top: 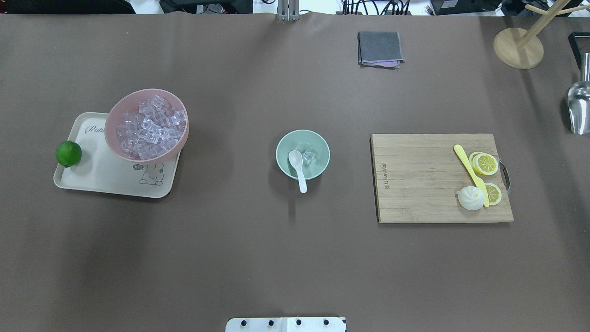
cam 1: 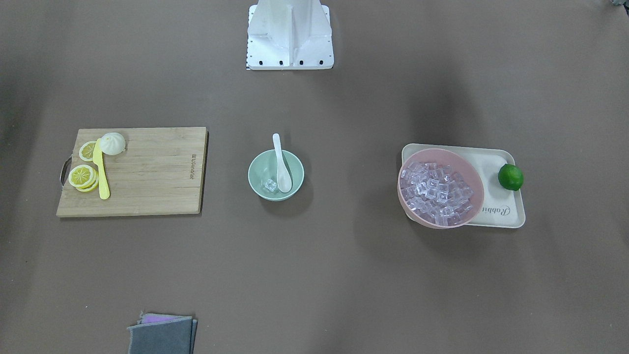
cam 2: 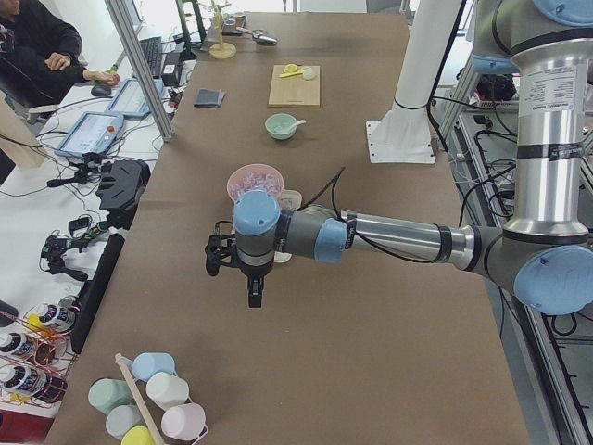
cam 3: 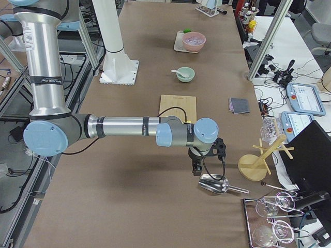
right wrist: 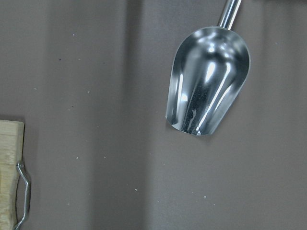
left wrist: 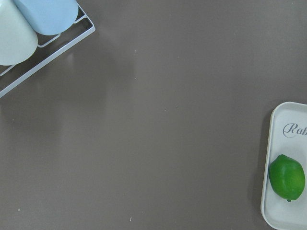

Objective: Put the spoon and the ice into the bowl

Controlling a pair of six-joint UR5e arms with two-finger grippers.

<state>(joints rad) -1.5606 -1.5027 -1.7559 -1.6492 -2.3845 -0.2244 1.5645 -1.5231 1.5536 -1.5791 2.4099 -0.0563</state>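
The mint-green bowl (cam 1: 255, 179) stands mid-table and also shows in the overhead view (top: 322, 154). The white spoon (cam 1: 281, 167) (top: 297, 166) lies in it, scoop down inside and handle over the rim on the robot's side. One clear ice cube (cam 1: 269, 185) (top: 308, 157) sits in the bowl beside the scoop. My left gripper (cam 2: 255, 292) hangs over bare table far to the left, past the tray. My right gripper (cam 3: 196, 168) hangs far to the right, above a metal scoop (right wrist: 208, 81). I cannot tell whether either is open or shut.
A pink bowl (top: 107, 131) full of ice cubes sits on a cream tray (top: 110, 177) with a lime (top: 68, 153). A cutting board (top: 424, 184) holds lemon slices and a yellow knife (top: 470, 170). A folded cloth (top: 379, 48) lies at the far edge.
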